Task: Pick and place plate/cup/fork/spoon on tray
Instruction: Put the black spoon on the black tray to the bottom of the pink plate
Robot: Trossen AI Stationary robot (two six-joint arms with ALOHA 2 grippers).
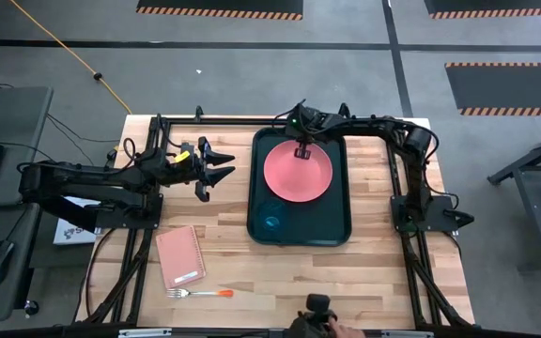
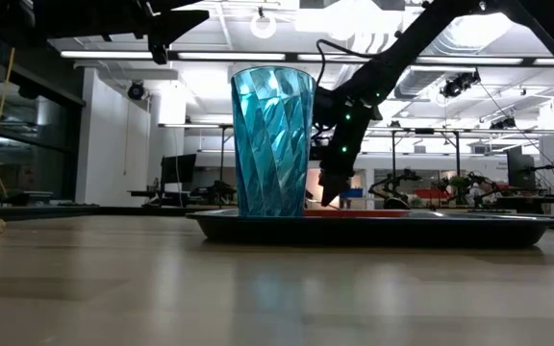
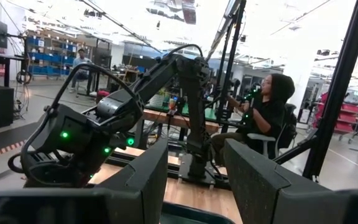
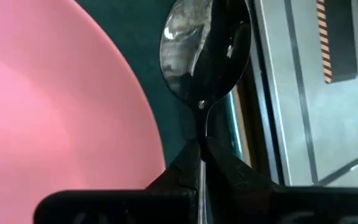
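Above the far strip of the tray, between the plate and the tray's far rim, the spoon is held by its handle in the right gripper, whose fingers are clamped tight on it. The spoon's long axis runs straight out from the fingertips, bowl foremost, with the bowl over bare tray floor just beside the plate's edge. From the high view, the right gripper is seen over the plate's far edge, near the tray's far end. Whether the bowl touches the tray floor cannot be told.

The plate lies on the tray's far half, and the cup stands upright in the tray's near left corner. The fork lies on the table near the front edge, just beside a pink notebook, its long axis running left to right with the orange handle toward the tray.

The left gripper hovers left of the tray, fingers partly open and empty. It is judged the nearer arm for the fork, which is not yet on the tray.
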